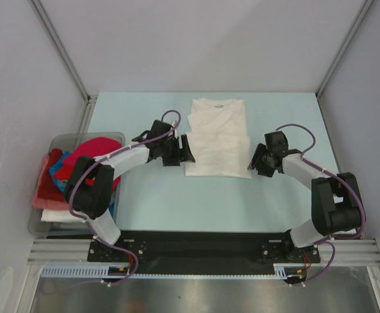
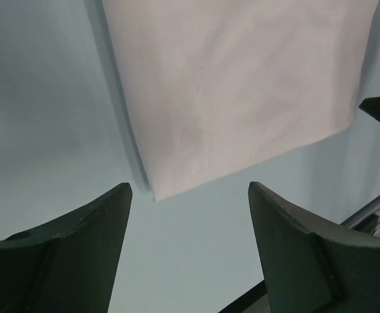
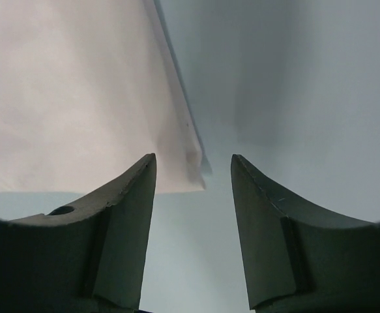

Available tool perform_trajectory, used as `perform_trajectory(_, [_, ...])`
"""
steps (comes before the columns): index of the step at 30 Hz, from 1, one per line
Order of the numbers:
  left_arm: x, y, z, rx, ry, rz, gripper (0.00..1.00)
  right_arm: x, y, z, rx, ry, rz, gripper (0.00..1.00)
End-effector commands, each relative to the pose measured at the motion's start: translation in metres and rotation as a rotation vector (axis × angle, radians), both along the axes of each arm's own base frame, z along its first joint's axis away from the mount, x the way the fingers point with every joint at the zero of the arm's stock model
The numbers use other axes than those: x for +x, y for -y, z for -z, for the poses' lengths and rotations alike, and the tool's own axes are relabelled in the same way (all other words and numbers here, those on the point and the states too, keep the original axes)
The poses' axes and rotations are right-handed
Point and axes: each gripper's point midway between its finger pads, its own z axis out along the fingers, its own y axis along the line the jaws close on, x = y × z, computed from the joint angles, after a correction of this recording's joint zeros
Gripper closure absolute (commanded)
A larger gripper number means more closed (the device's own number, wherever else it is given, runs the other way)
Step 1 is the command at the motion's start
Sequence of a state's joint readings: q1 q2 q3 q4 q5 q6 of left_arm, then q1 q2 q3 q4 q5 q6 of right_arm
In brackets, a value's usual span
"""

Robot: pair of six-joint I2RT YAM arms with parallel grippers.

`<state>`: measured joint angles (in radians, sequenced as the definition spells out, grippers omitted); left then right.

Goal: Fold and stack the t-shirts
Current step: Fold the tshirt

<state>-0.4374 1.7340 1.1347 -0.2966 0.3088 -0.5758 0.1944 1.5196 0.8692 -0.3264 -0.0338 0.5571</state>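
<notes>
Poised beside white t-shirt [image 1: 217,140].
Lengthwise up mid-frame, between left gripper [image 1: 184,151] and right gripper [image 1: 255,162], both spread open.

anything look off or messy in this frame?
Nothing serious. The white t-shirt lies flat and roughly square on the table, sides folded in. Only untidy spot: the heap of coloured t-shirts bulges over the bin at its right rim.
</notes>
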Motion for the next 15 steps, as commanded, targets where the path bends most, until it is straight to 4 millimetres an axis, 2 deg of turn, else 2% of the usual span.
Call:
perform_trajectory(1, [-0.012, 0.009, -0.01, -0.032, 0.074, 0.022, 0.23, -0.003, -0.014, -0.005, 0.072, 0.048, -0.044, 0.46])
perform_trajectory(3, [-0.021, 0.014, -0.006, -0.029, 0.071, 0.036, 0.23, -0.009, -0.015, 0.0, 0.077, 0.033, -0.052, 0.45])
perform_trajectory(6, [-0.034, 0.011, 0.013, -0.01, 0.035, 0.036, 0.23, -0.016, -0.018, 0.005, 0.096, 0.025, -0.059, 0.44])
perform_trajectory(10, [-0.039, 0.011, 0.027, -0.01, 0.009, 0.033, 0.26, -0.017, -0.019, 0.01, 0.11, 0.02, -0.057, 0.47])
perform_trajectory(14, [-0.042, 0.009, 0.036, 0.005, -0.006, 0.029, 0.31, -0.016, -0.021, 0.017, 0.118, 0.001, -0.059, 0.61])
perform_trajectory(15, [-0.043, 0.008, 0.039, 0.009, -0.009, 0.027, 0.33, -0.016, -0.023, 0.018, 0.127, -0.005, -0.064, 0.68])
